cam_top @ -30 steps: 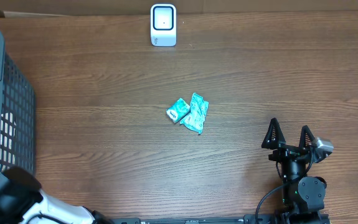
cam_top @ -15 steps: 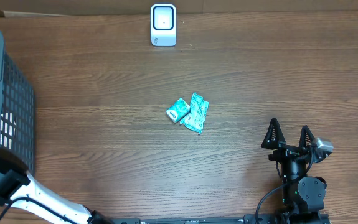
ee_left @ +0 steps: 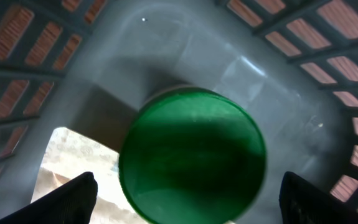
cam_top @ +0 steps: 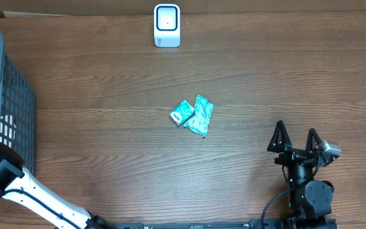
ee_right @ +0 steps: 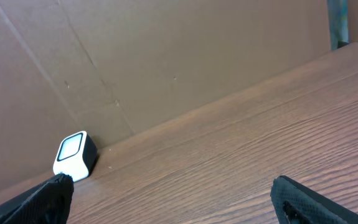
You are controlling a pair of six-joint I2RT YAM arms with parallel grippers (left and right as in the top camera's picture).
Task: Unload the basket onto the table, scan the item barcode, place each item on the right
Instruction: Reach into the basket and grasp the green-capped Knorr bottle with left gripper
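In the left wrist view, a round green lid (ee_left: pixel 192 154) of a container fills the middle, down inside the grey basket (ee_left: pixel 303 37). My left gripper (ee_left: pixel 188 205) is open above it, one dark finger on each side of the lid with a gap between. From overhead the left arm (cam_top: pixel 1 178) shows, at the basket's (cam_top: pixel 14 95) near end. The white barcode scanner (cam_top: pixel 167 25) stands at the table's far edge, also in the right wrist view (ee_right: pixel 75 154). My right gripper (cam_top: pixel 295 130) rests open at the front right, nothing between its fingers.
Two teal packets (cam_top: pixel 193 115) lie together in the middle of the wooden table. A pale wrapped item (ee_left: pixel 73 162) lies in the basket beside the green-lidded container. A brown cardboard wall (ee_right: pixel 166 56) runs behind the scanner.
My left arm has shifted further left and up along the basket. Its jaws have narrowed a little. The right arm and the teal packets have not moved.
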